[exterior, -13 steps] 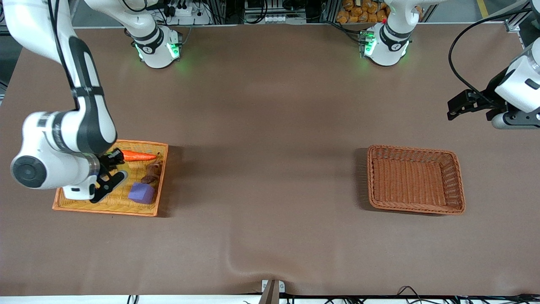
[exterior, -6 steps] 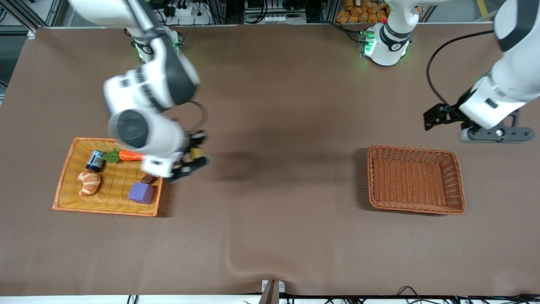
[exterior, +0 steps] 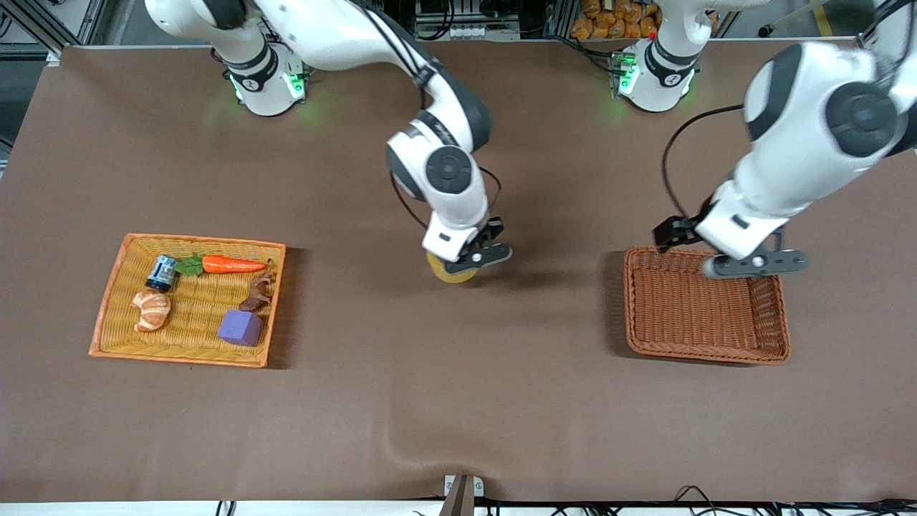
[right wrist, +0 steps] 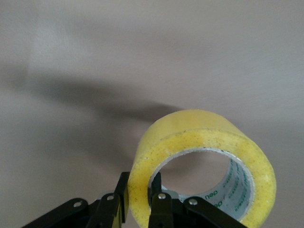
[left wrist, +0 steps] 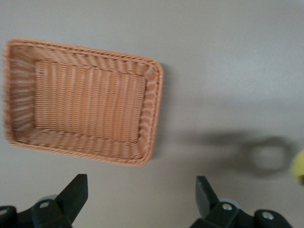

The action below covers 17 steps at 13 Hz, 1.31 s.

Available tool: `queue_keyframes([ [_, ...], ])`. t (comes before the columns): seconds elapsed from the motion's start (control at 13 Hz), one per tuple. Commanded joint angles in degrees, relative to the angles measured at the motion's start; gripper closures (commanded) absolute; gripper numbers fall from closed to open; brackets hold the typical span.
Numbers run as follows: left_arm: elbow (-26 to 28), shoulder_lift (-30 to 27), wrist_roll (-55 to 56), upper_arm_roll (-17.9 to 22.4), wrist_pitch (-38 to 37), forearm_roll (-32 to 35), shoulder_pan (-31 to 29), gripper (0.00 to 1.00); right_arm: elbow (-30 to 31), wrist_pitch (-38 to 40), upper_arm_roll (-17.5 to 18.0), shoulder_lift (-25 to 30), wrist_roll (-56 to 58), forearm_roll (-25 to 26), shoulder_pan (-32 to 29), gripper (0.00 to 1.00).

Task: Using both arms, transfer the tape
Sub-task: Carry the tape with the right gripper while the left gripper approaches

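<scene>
Over the middle of the desk (exterior: 458,401), the right gripper (exterior: 478,252) hangs in the air, its 2 fingers (right wrist: 121,199) pinching the wall of the tape (right wrist: 202,166), 1 inside the ring and 1 outside. The left gripper (left wrist: 140,202), fingers spread wide with nothing between them, hovers over the brown basket (exterior: 706,304) toward the left arm's end.

Left claw (left wrist: 138,202) spread wide above brown table (left wrist: 223,57); wicker basket (left wrist: 152,114) below; yellow tape (left wrist: 299,166) at edge.

High front camera facing robots, two downward wrist cameras
</scene>
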State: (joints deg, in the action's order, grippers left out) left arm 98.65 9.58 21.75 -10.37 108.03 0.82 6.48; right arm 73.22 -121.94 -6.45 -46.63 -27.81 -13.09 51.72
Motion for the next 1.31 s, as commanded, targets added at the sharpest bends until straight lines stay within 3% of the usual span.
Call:
queue_keyframes([
  [0.0,2.60,1.22,2.33,0.09,3.76,0.06,1.07,0.00,-11.69,0.83,-0.84,-8.03,-4.62,-1.32,0.57,0.61],
  [0.08,2.60,1.93,2.33,0.09,4.20,0.06,1.07,0.00,-11.70,1.53,-0.93,-7.52,-4.63,-1.15,0.40,0.22],
  [0.15,2.60,3.06,2.24,0.09,4.38,0.06,1.07,0.00,-11.44,2.40,-0.93,-5.25,-4.45,-1.06,-0.12,0.00],
  [0.38,2.51,5.53,2.15,-0.70,5.43,-0.03,1.60,0.00,-6.88,14.06,-3.12,5.89,0.51,-0.71,-3.97,0.00],
  [0.62,0.86,9.30,6.44,-1.23,7.02,-0.12,6.94,0.00,4.96,20.42,-3.39,23.55,15.02,-0.62,-13.81,0.00],
  [0.77,-2.39,12.81,9.61,-1.23,7.19,-0.12,11.16,0.00,10.25,23.83,-4.36,32.44,16.99,4.35,-17.69,0.00],
  [0.92,-5.03,17.20,12.86,-0.97,8.50,-0.03,16.43,0.00,10.54,30.07,-4.19,37.47,19.70,10.08,-22.08,0.00],
  [1.23,-5.48,24.59,20.08,-0.79,19.04,0.41,21.28,0.00,13.24,33.35,-3.75,46.17,29.53,9.85,-36.91,0.00],
])
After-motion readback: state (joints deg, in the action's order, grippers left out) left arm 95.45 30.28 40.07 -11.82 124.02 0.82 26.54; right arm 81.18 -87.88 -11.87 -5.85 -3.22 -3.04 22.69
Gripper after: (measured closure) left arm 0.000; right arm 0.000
